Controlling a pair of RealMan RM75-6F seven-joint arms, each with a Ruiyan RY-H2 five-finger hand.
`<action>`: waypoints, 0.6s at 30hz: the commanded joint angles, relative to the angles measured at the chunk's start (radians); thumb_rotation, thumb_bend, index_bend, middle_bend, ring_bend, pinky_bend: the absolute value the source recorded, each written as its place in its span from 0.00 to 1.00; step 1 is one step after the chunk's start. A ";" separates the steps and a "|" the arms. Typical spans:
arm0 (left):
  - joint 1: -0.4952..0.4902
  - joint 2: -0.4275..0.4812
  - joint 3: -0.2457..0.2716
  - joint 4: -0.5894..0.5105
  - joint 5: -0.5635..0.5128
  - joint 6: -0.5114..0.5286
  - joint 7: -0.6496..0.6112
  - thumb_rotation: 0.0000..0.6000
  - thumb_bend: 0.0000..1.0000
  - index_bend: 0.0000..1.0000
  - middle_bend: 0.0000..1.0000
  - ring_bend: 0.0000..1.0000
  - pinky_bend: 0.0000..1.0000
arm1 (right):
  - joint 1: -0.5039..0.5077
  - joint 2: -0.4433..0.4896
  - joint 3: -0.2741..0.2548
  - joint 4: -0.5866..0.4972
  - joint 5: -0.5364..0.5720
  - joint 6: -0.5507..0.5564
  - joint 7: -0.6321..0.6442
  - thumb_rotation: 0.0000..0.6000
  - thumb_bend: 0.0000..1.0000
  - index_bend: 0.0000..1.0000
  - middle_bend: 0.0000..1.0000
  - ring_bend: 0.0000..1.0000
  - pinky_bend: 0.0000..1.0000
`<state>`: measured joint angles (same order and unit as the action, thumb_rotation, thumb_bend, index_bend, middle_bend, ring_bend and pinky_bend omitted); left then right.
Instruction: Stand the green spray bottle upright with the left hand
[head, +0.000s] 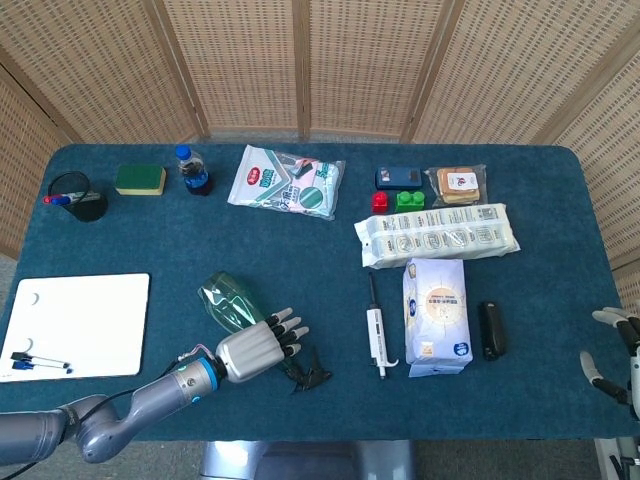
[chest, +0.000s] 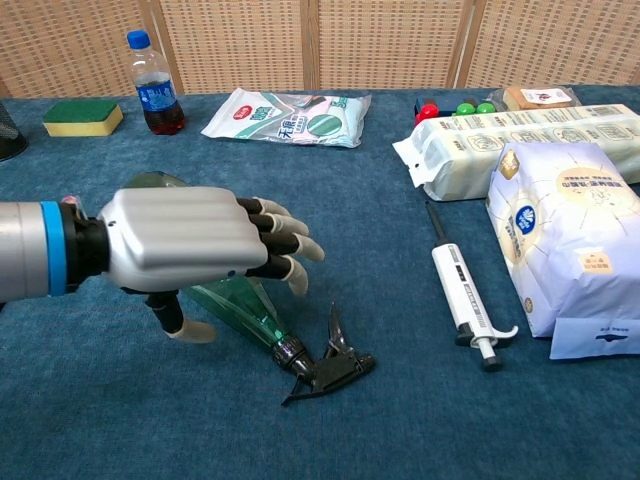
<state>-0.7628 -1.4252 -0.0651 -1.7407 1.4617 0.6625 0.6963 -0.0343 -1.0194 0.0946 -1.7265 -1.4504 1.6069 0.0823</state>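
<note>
No legible wording anywhere. Printed characters on the white-and-green packet (chest: 288, 116), too small to make out. A round blue emblem and faint lines of print on the white bag (chest: 566, 232), unreadable. A blue label on the drink bottle (chest: 155, 89), its print blurred.

**Colours across the blue worktop**

The deep-blue cloth worktop (head: 300, 250) carries a clear green plastic spray bottle (chest: 240, 305) with a black trigger head (chest: 325, 367). The silver left hand (chest: 185, 245) has black fingers (chest: 270, 222) with pale tips. A yellow-and-green sponge (head: 140, 179), a white board (head: 75, 325) and a blue-capped bottle of dark drink (head: 191, 170) sit nearby.
</note>
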 joint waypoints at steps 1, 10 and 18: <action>-0.012 -0.025 0.007 0.024 -0.030 0.004 0.029 1.00 0.30 0.21 0.02 0.00 0.00 | -0.002 0.000 0.000 0.002 0.001 -0.001 0.003 1.00 0.38 0.30 0.29 0.10 0.16; -0.032 -0.086 0.026 0.080 -0.069 0.046 0.056 1.00 0.30 0.27 0.11 0.01 0.09 | -0.012 0.000 0.004 0.009 0.005 0.008 0.017 1.00 0.38 0.30 0.29 0.10 0.16; -0.039 -0.120 0.052 0.135 -0.022 0.092 0.017 1.00 0.30 0.49 0.45 0.37 0.39 | -0.017 0.001 0.006 0.007 0.001 0.012 0.027 1.00 0.38 0.30 0.29 0.10 0.16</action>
<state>-0.8009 -1.5406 -0.0179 -1.6119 1.4337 0.7475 0.7184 -0.0508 -1.0180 0.1001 -1.7188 -1.4488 1.6188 0.1086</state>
